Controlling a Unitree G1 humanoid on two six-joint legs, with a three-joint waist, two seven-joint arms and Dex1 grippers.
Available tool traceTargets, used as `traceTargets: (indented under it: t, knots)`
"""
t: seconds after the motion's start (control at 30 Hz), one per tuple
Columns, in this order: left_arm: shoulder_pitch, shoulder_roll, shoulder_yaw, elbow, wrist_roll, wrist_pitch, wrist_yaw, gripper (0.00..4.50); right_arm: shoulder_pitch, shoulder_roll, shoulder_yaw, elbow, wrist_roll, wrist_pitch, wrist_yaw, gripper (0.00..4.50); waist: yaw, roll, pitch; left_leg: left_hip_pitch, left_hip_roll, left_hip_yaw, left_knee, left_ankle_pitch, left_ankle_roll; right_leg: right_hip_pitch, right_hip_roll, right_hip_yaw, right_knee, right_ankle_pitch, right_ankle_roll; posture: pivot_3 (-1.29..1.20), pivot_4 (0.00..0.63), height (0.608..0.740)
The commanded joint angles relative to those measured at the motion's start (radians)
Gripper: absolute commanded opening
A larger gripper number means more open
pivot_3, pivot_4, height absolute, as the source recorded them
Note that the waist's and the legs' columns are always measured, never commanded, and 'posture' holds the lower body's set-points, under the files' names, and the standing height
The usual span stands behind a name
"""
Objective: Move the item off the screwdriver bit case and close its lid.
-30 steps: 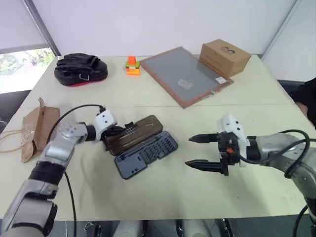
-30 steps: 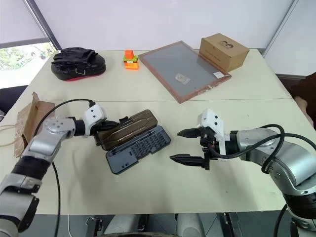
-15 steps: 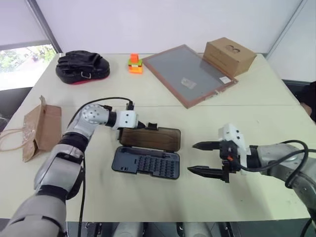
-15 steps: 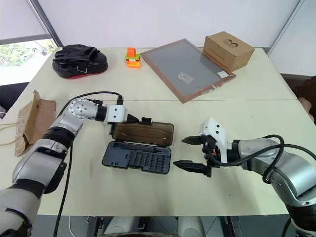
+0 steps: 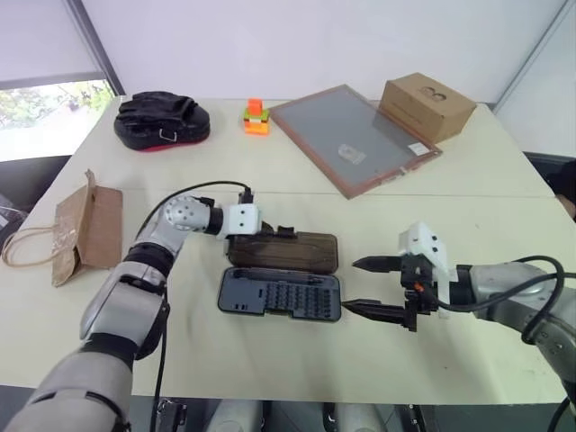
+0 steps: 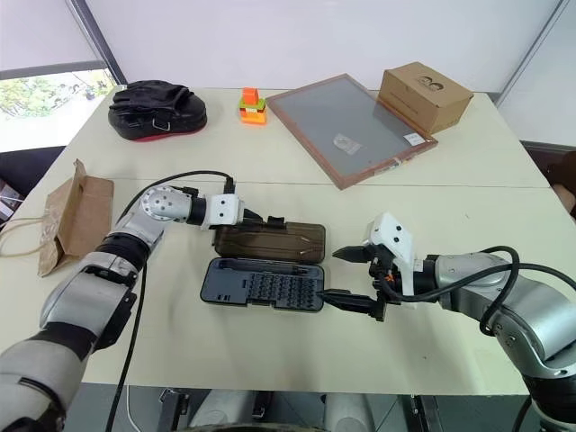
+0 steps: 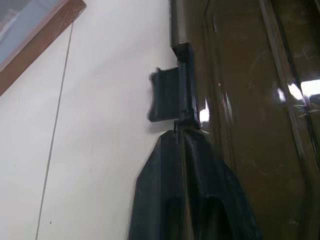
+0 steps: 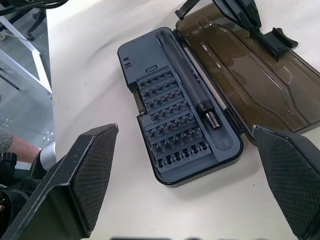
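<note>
Bare table (image 5: 270, 360) fronts the open case (image 5: 281, 294); left hand (image 5: 270, 232) crowds its lid (image 5: 286, 248).

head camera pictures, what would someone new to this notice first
The open screwdriver bit case lies mid-table, its smoky lid folded flat on the far side, rows of bits showing. The left gripper rests at the lid's far edge by the latch tab, while the right gripper hangs wide open just beside the case's right end. The brown paper bag sits off at the table's left edge, clear of the case.
</note>
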Motion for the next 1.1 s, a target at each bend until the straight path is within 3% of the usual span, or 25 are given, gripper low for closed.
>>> traceTargets:
  t: [0.03, 0.17, 0.3, 0.47, 0.57, 0.7, 0.83, 0.93, 1.03, 1.1]
  knots:
    - [-0.005, -0.013, 0.006, 0.000, 0.021, -0.014, 0.040, 2.07, -0.023, -0.004, -0.011, -0.015, 0.006, -0.010, 0.006, 4.50, -0.002, 0.000, 0.000, 0.000, 0.000, 0.000, 0.000, 0.000, 0.000, 0.000, 0.000, 0.000, 0.000, 0.000, 0.000, 0.00, 0.150, 0.740]
    - [-0.013, -0.005, 0.026, -0.012, 0.003, 0.016, 0.033, 4.02, -0.034, -0.022, 0.024, -0.011, -0.031, -0.019, 0.021, 4.50, -0.001, 0.000, 0.000, 0.000, 0.000, 0.000, 0.000, 0.000, 0.000, 0.000, 0.000, 0.000, 0.000, 0.000, 0.000, 0.00, 0.150, 0.740]
    - [-0.006, 0.011, 0.102, -0.121, -0.130, 0.183, -0.103, 4.02, -0.053, -0.017, 0.063, -0.003, -0.052, -0.031, 0.044, 4.50, -0.006, 0.000, 0.000, 0.000, 0.000, 0.000, 0.000, 0.000, 0.000, -0.001, 0.000, 0.000, 0.000, 0.000, 0.000, 0.00, 0.150, 0.740]
    - [0.059, 0.110, 0.268, -0.504, -0.413, 0.744, -0.227, 4.02, -0.093, -0.023, 0.124, 0.014, -0.114, -0.060, 0.073, 4.50, -0.035, -0.002, 0.002, -0.002, 0.002, 0.000, 0.000, 0.001, -0.001, -0.004, 0.002, 0.000, 0.003, 0.000, 0.000, 0.00, 0.150, 0.740]
    - [0.184, 0.214, 0.315, -0.765, -0.503, 0.975, -0.226, 4.02, -0.163, 0.024, 0.155, 0.019, -0.109, -0.054, 0.060, 4.50, -0.063, -0.001, 0.002, -0.001, 0.003, 0.000, -0.001, 0.001, -0.002, -0.005, 0.003, 0.002, 0.004, 0.000, 0.000, 0.00, 0.150, 0.740]
    - [0.475, 0.319, 0.386, -1.156, -0.614, 1.181, -0.169, 4.02, -0.284, 0.123, 0.157, 0.106, -0.104, -0.057, 0.028, 4.50, -0.082, 0.002, 0.001, 0.001, 0.004, 0.001, -0.003, 0.002, -0.004, -0.005, 0.004, 0.005, 0.005, 0.000, -0.001, 0.00, 0.150, 0.740]
    - [0.777, 0.333, 0.455, -1.480, -0.711, 1.311, -0.060, 4.02, -0.349, 0.174, 0.213, 0.236, -0.233, -0.104, -0.028, 4.50, -0.065, 0.000, 0.003, 0.000, 0.004, 0.000, -0.003, 0.002, -0.005, -0.005, 0.003, 0.005, 0.004, 0.000, -0.001, 0.00, 0.150, 0.740]
    - [0.920, 0.322, 0.495, -1.589, -0.742, 1.338, 0.010, 4.02, -0.369, 0.195, 0.228, 0.288, -0.288, -0.137, -0.036, 4.50, -0.047, 0.000, 0.003, 0.000, 0.003, 0.000, -0.003, 0.002, -0.005, -0.006, 0.002, 0.005, 0.004, 0.000, -0.002, 0.00, 0.150, 0.740]
    - [0.978, 0.283, 0.543, -1.632, -0.753, 1.327, 0.107, 3.14, -0.381, 0.215, 0.216, 0.309, -0.299, -0.141, -0.035, 4.50, -0.034, 0.001, 0.003, 0.000, 0.003, 0.000, -0.003, 0.002, -0.005, -0.006, 0.001, 0.004, 0.004, 0.001, -0.002, 0.00, 0.150, 0.740]
    - [0.997, 0.278, 0.540, -1.650, -0.735, 1.302, 0.135, 2.09, -0.385, 0.219, 0.214, 0.317, -0.306, -0.144, -0.027, 4.50, -0.030, 0.001, 0.003, 0.000, 0.003, 0.000, -0.003, 0.003, -0.006, -0.006, 0.002, 0.004, 0.004, 0.001, -0.003, 0.00, 0.150, 0.740]
